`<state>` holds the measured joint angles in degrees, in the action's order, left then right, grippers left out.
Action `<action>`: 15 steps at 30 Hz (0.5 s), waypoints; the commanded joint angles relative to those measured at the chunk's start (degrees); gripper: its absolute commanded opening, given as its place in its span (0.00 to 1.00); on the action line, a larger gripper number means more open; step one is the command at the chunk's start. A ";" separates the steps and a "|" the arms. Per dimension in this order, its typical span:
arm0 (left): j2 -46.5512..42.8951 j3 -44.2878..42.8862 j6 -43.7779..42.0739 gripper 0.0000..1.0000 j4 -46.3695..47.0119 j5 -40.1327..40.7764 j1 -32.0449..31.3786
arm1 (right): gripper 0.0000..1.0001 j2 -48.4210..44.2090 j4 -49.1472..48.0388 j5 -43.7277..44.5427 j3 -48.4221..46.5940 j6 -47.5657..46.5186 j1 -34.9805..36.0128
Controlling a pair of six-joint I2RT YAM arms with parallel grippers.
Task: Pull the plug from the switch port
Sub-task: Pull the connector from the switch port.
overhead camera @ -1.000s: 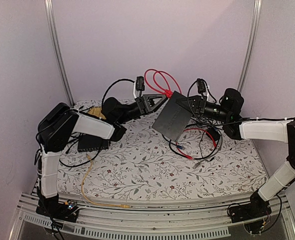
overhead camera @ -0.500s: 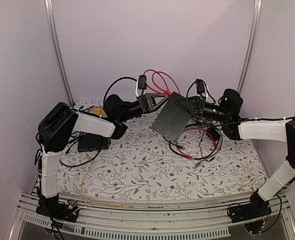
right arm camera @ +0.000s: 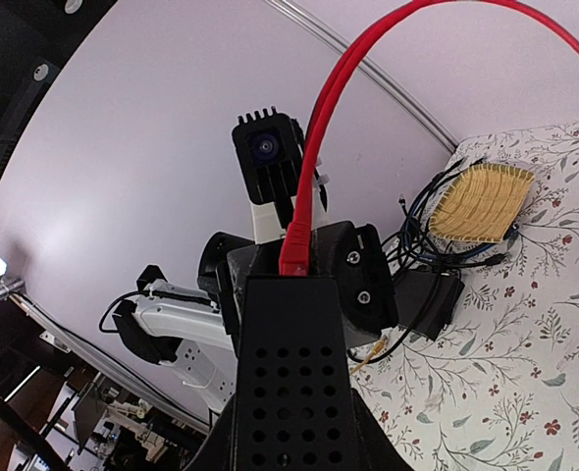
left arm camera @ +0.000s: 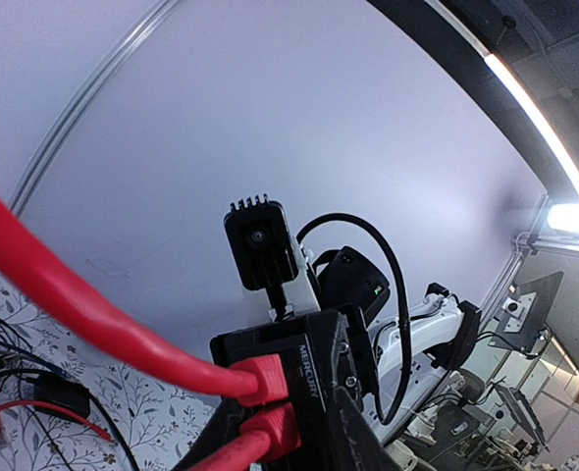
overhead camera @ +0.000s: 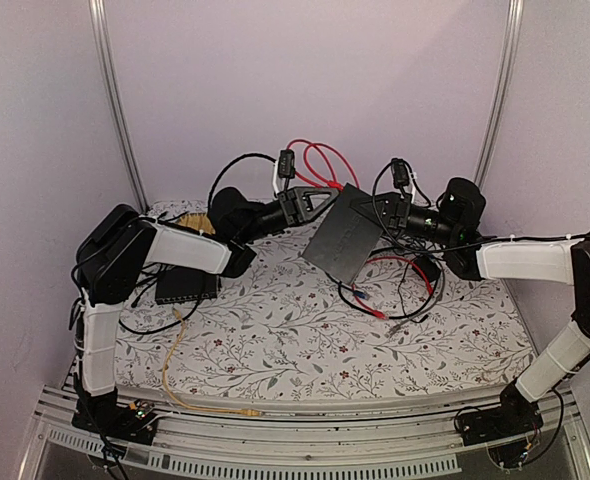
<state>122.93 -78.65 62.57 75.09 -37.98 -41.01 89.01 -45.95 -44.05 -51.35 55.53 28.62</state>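
Clamped flat matte-black switch box [overhead camera: 347, 238] aloft in right claw [overhead camera: 379, 211], bracketed red plug [left arm camera: 273, 433] at its port edge with left claw [overhead camera: 327, 194], bite unconfirmed; probably risked yanking box loose with plug latched in.

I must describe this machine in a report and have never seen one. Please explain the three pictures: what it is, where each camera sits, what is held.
These are two robot arms bolted side by side, each ending in a two-finger pincer. The wide picture comes from a camera above and behind them; the other two from a camera on each wrist. The right pincer holds a flat black box tilted above the flowered cloth. The left pincer is at the red plugs in the box's edge; whether it grips one I cannot tell. On the cloth lie loose cables and a dark grey box with a yellow cable.
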 commanded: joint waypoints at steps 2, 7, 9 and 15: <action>0.90 -1.41 -0.60 0.27 -0.12 -0.12 -0.55 | 0.01 -0.66 -6.01 0.46 -1.47 0.27 0.49; 0.96 -1.51 -0.26 0.23 0.25 -0.17 -0.65 | 0.01 -0.75 -5.98 0.46 -1.38 0.20 0.48; 0.92 -1.42 0.01 0.22 0.42 -0.09 -0.71 | 0.01 -0.77 -5.88 0.59 -1.30 0.07 0.48; 0.90 -0.86 1.17 0.15 1.64 0.32 -0.82 | 0.01 -0.77 -5.77 0.68 -1.21 -0.07 0.49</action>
<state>122.93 -78.78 63.18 75.09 -37.63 -41.15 88.99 -46.41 -44.07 -51.33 55.46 28.62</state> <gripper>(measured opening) 0.167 0.245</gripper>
